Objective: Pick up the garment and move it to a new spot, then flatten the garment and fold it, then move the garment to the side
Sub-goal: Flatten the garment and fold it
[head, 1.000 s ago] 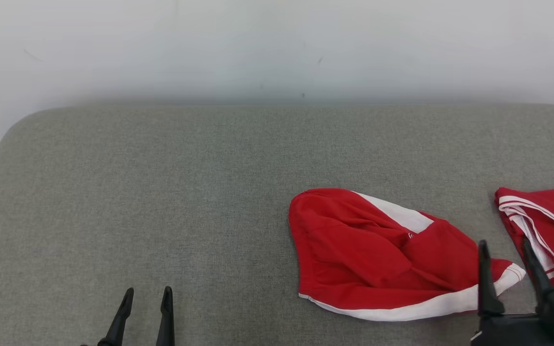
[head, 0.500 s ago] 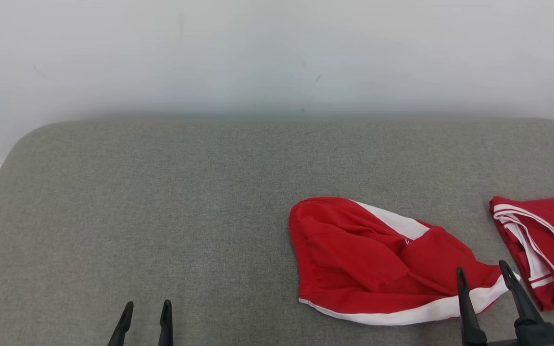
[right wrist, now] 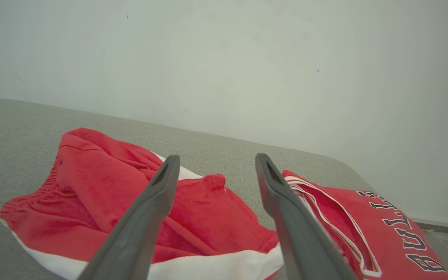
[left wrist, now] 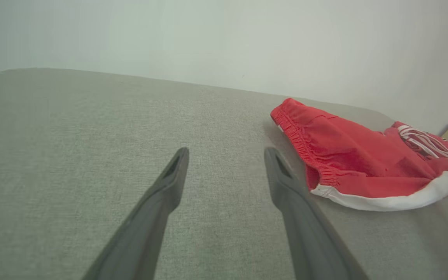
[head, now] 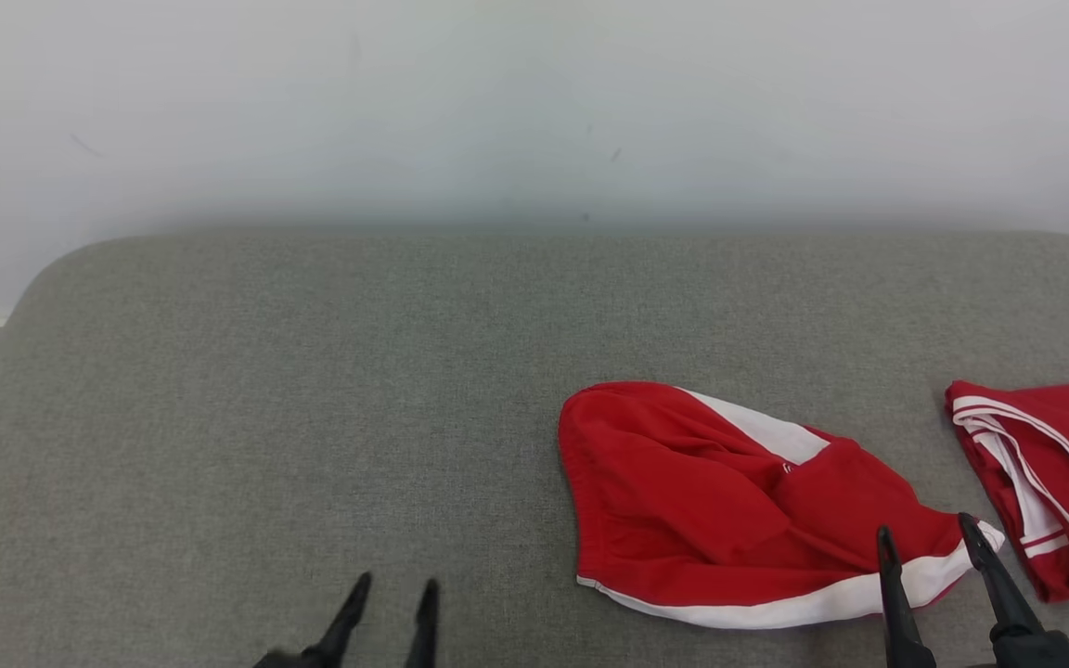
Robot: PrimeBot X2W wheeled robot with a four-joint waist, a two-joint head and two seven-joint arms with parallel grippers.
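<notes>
The garment (head: 701, 492) is a pair of red shorts with white trim, lying crumpled on the grey padded surface (head: 312, 371) right of centre. My right gripper (head: 925, 527) stands open at its right end, fingertips over the white hem; the right wrist view has the garment (right wrist: 103, 182) spread under and beyond the open right gripper (right wrist: 217, 158). My left gripper (head: 396, 584) is open near the front edge, a short way left of the shorts, holding nothing. From the left wrist, the garment (left wrist: 348, 155) lies to the right of the open left gripper (left wrist: 227, 151).
A second red garment, a jersey (head: 1054, 445) with white trim and dark lettering, lies at the far right, close to the shorts; the jersey (right wrist: 387, 233) sits just right of my right fingers. A pale wall (head: 534, 102) backs the surface. Bare grey padding spreads to the left.
The camera tilted, shifting the scene down. My left gripper has moved right toward the shorts. My right gripper drew left and back earlier, then stayed put. Both stay open.
</notes>
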